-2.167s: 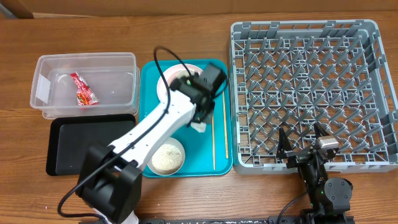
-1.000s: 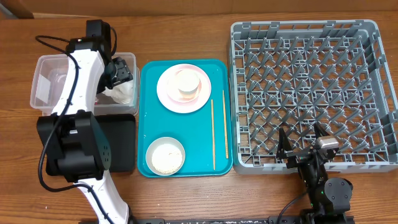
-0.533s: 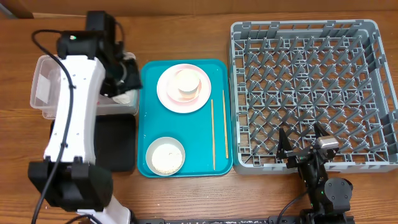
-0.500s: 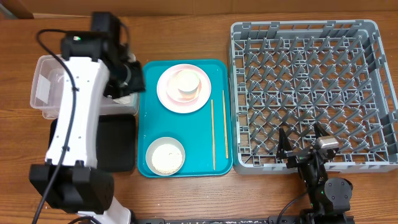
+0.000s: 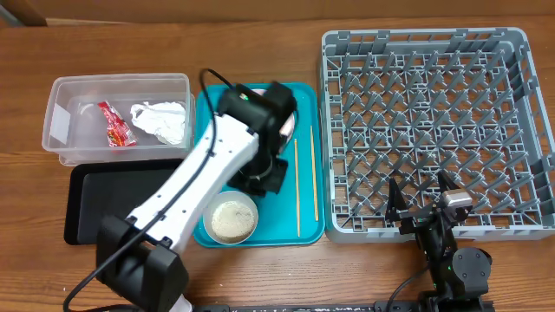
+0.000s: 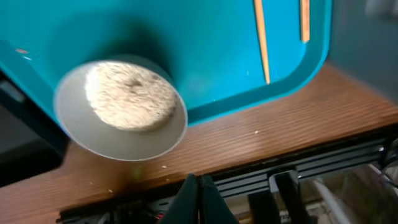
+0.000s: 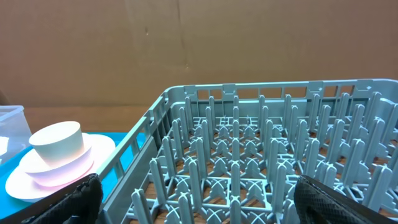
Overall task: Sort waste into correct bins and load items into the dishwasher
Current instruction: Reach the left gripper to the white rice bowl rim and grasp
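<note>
Robot lab workbench: wooden table (image 5: 260, 35), brown cardboard backdrop (image 7: 186, 43), white robot arm (image 5: 199, 171).

In the overhead view, the pink plate (image 7: 99, 149) on the far half of the teal tray (image 5: 305, 199) is mostly covered by the left arm (image 5: 208, 165), and the tips of the left gripper (image 6: 199, 186) are hidden beneath it. In the left wrist view, the chopsticks (image 6: 261, 37) on the tray are cut off by the top edge. In the right wrist view, the fingers (image 7: 74, 202) of the right gripper (image 7: 205, 202) are blurred and cropped at the lower corners.
</note>
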You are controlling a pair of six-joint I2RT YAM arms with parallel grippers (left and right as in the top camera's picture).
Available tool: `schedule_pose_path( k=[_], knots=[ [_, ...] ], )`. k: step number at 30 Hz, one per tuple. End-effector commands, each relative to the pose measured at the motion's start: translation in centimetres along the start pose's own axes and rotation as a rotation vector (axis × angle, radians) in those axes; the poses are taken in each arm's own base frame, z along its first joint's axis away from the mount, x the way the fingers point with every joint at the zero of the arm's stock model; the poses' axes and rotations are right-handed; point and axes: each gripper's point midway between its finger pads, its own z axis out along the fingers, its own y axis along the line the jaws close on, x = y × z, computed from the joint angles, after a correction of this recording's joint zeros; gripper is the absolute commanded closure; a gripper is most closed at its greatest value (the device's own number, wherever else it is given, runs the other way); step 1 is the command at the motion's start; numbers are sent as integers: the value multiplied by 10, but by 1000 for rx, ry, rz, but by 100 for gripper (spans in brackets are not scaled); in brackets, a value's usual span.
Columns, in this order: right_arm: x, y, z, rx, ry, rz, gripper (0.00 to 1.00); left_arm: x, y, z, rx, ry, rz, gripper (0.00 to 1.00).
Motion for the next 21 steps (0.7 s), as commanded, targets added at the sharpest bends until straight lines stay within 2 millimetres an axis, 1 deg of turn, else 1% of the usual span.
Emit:
schedule_pose_path(
  k=[1, 4, 7, 12, 16, 19, 21],
  knots=[
    [2, 0, 0, -2, -3, -4, 0, 12, -8, 18, -31, 40, -48, 96],
    [2, 0, 0, -2, -3, -4, 0, 20, -13, 32, -53, 67, -61, 96],
    [2, 0, 0, -2, -3, -4, 0, 23, -13, 45, -98, 65, -75, 96],
    [2, 0, 0, -2, -3, -4, 0, 22, 0, 62, -203, 30, -129, 96],
    [2, 0, 0, -2, -3, -4, 0, 17, 11, 65, -249, -5, -192, 94],
    [2, 0, 0, -2, -3, -4, 0, 8, 14, 66, -256, -42, -200, 85],
    [2, 0, 0, -2, -3, -4, 0, 4, 13, 68, -246, -56, -202, 73]
  ],
)
